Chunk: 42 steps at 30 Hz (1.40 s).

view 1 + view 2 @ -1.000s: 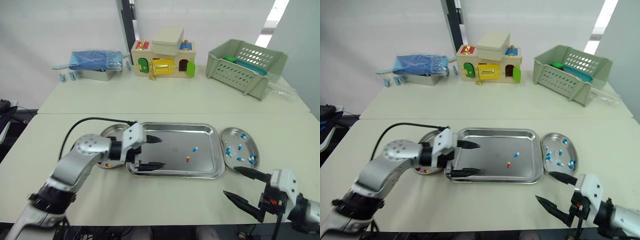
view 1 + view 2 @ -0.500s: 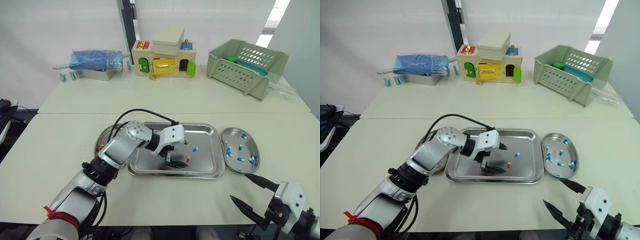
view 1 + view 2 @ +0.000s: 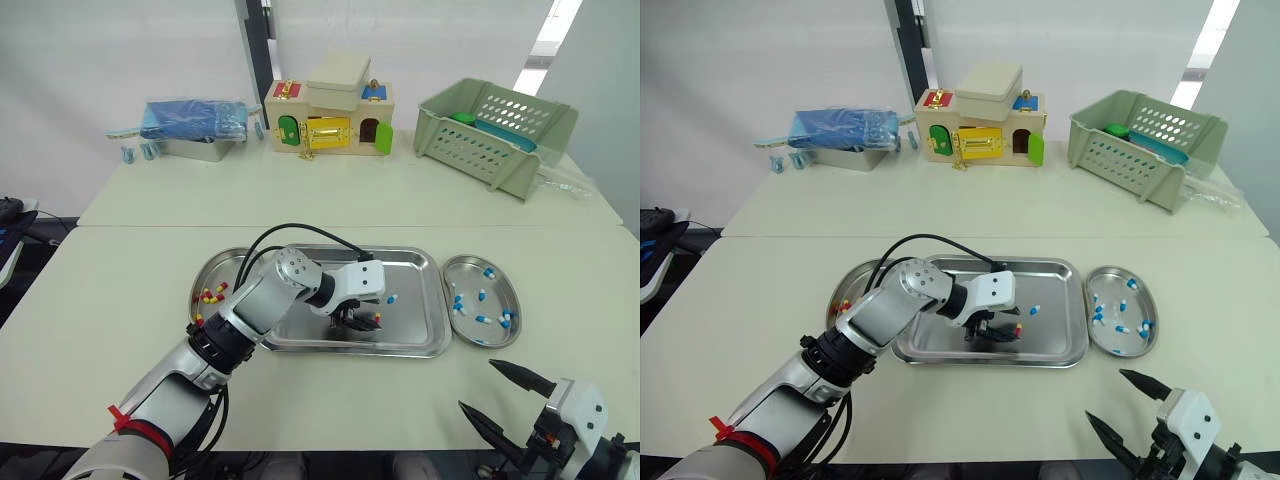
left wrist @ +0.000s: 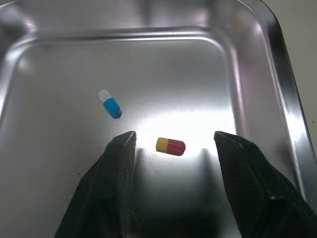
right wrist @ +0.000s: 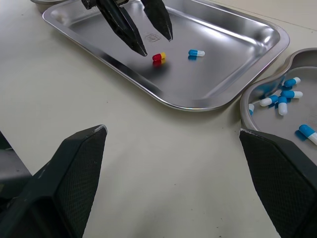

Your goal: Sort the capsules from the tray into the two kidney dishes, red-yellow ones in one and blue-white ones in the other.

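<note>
The steel tray lies mid-table and holds a red-yellow capsule and a blue-white capsule. My left gripper points down into the tray, open, with one finger on each side of the red-yellow capsule and touching neither end. The left kidney dish holds several red-yellow capsules. The right kidney dish holds several blue-white capsules. My right gripper hovers open by the table's near edge, in front of the right dish, with nothing in it.
At the back of the table stand a toy house, a green basket on the right and a blue package on a metal box on the left. A black cable arcs over the left arm.
My left gripper has shifted right across the tray to the red-yellow capsule and its fingers have narrowed around it. The right gripper has drawn back slightly toward the near edge.
</note>
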### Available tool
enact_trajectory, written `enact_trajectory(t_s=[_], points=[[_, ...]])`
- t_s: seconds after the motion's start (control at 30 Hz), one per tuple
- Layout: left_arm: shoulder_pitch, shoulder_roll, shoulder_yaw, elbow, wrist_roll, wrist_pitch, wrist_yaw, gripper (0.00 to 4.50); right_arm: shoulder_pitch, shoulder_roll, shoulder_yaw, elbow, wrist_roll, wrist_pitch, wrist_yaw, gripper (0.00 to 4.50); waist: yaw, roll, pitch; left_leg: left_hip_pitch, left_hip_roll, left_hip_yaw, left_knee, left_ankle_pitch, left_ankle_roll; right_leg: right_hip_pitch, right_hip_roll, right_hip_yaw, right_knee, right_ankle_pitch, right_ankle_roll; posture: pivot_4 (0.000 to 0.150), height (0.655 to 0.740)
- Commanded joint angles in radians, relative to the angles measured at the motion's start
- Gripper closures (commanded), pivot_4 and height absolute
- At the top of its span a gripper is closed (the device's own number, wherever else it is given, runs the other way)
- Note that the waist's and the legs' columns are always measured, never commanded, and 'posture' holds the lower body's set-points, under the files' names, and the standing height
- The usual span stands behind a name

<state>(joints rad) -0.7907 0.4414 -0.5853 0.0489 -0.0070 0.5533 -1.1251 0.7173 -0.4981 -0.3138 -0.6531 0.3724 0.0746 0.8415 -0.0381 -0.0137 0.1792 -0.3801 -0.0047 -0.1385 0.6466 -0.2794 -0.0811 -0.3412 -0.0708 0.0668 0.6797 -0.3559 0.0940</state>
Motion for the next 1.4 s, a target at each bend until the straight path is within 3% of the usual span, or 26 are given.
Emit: enact_trajectory(t_s=[0.03,0.13,0.37,0.47,0.83,1.0,1.4], points=[[0.005,-0.002,-0.019,-0.012,0.033,-0.037,0.001,3.27,-0.005,-0.011,0.003,-0.034,0.0,-0.005,-0.016,0.0,0.0,0.0,0.0,0.0,0.0,0.0,0.0,0.0,0.0,0.0,0.0,0.0,0.0,0.0,0.0,0.15,0.74],[0.018,0.003,-0.032,-0.018,0.052,-0.058,-0.009,4.25,-0.014,-0.02,0.007,-0.04,0.005,0.004,-0.026,0.0,0.001,0.0,0.0,0.0,0.0,0.0,0.0,0.0,0.0,0.0,0.0,0.0,0.0,0.0,0.0,0.15,0.74],[0.021,-0.021,-0.022,-0.006,0.066,-0.095,0.008,4.25,-0.024,-0.03,0.021,-0.053,0.008,0.022,-0.041,0.0,0.006,0.0,0.0,0.0,0.0,0.0,0.0,0.0,0.0,0.0,0.0,0.0,0.0,0.0,0.0,0.15,0.74],[0.006,-0.027,-0.005,0.003,0.068,-0.093,0.011,3.66,-0.027,-0.036,0.023,-0.074,0.015,0.041,-0.054,0.0,0.005,0.0,0.0,0.0,0.0,0.0,0.0,0.0,0.0,0.0,0.0,0.0,0.0,0.0,0.0,0.15,0.74],[-0.032,-0.122,0.043,0.057,0.041,-0.106,0.026,0.02,-0.026,-0.04,0.023,-0.081,0.021,0.06,-0.061,0.0,0.006,0.0,0.0,0.0,0.0,0.0,0.001,0.0,0.0,0.0,0.0,0.0,0.0,0.0,0.0,0.15,0.74],[-0.068,-0.186,0.032,0.11,0.047,-0.118,0.029,0.01,-0.017,-0.029,0.034,-0.068,0.01,0.043,-0.058,0.0,0.005,0.0,0.0,0.0,0.0,0.0,0.001,0.0,0.0,0.0,0.0,0.0,0.0,0.0,0.0,0.15,0.74],[-0.038,-0.194,-0.035,0.134,0.075,-0.171,-0.024,0.01,-0.013,-0.021,0.051,-0.084,0.005,0.048,-0.088,0.0,0.005,0.0,0.0,0.0,0.0,0.0,0.001,0.0,0.0,0.0,0.0,0.0,0.0,0.0,0.0,0.15,0.74]])
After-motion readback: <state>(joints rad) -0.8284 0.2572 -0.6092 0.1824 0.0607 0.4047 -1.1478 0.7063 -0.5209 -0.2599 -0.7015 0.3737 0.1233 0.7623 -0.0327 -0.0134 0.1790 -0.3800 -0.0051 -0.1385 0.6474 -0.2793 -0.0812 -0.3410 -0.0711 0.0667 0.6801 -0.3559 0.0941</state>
